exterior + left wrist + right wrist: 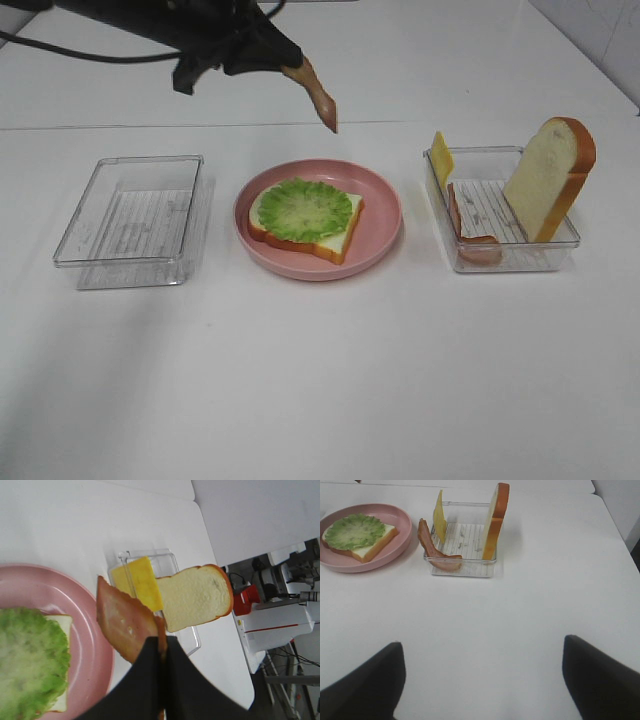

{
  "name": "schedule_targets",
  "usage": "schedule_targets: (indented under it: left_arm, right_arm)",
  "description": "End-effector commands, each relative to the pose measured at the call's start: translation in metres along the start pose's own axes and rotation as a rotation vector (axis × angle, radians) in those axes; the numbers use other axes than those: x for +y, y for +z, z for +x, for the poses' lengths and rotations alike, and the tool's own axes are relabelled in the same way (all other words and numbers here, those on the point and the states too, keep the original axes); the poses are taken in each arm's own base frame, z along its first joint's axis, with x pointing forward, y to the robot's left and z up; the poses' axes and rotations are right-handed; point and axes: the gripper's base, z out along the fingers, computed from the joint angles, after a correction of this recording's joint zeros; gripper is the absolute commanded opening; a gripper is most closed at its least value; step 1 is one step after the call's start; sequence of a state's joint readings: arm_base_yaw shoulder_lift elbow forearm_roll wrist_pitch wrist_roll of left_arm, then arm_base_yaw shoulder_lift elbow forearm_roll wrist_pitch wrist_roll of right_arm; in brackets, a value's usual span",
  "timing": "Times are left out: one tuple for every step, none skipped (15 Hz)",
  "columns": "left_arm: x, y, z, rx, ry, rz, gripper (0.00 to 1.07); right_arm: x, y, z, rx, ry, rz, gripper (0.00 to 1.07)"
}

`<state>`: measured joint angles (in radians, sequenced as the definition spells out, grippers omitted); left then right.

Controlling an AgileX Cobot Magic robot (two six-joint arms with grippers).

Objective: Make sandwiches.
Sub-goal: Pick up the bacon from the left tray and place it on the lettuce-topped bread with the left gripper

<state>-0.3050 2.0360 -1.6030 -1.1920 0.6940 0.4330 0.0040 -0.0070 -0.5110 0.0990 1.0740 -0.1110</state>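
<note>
A bread slice (318,238) topped with a green lettuce leaf (304,208) lies on the pink plate (385,215). My left gripper (287,60) is shut on a brown-red bacon strip (317,97) and holds it in the air behind the plate; the left wrist view shows the gripper (162,647) pinching the strip (122,620). The right tray (500,262) holds a yellow cheese slice (441,157), another bacon strip (468,238) and an upright bread slice (548,180). My right gripper (482,680) is open and empty over bare table, short of that tray (465,572).
A clear plastic tray (135,225) with nothing in it stands left of the plate. The table's far edge and a seam in the table top run behind the plate. Equipment stands beyond the table's edge in the left wrist view (280,605).
</note>
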Motion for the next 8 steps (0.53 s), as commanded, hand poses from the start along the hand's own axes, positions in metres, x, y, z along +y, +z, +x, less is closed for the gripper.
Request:
schedule_targets:
  left_arm:
    - [0.008,0.032,0.013,0.013,-0.061,0.069,0.00]
    - [0.013,0.043,0.018,0.023,-0.076,0.090,0.00]
    - [0.020,0.053,0.023,0.032,-0.088,0.101,0.00]
    - [0.027,0.063,0.029,0.052,-0.114,0.112,0.00]
    - [0.036,0.071,0.036,0.087,-0.134,0.114,0.00]
    - [0.044,0.078,0.042,0.128,-0.147,0.116,0.00]
    - [0.050,0.082,0.048,0.164,-0.146,0.116,0.00]
    - [0.056,0.083,0.049,0.182,-0.130,0.098,0.00]
  right_arm:
    - [0.000,0.000,0.001,-0.018,-0.005,0.008,0.80]
    - [0.000,0.000,0.001,-0.018,-0.005,0.008,0.80]
    - [0.000,0.000,0.001,-0.018,-0.005,0.008,0.80]
    - [0.000,0.000,0.001,-0.018,-0.005,0.009,0.80]
    - [0.000,0.000,0.001,-0.018,-0.005,0.008,0.80]
    - [0.000,0.000,0.001,-0.018,-0.005,0.008,0.80]
    - [0.000,0.000,0.001,-0.018,-0.005,0.008,0.80]
    - [0.000,0.000,0.001,-0.018,-0.005,0.009,0.80]
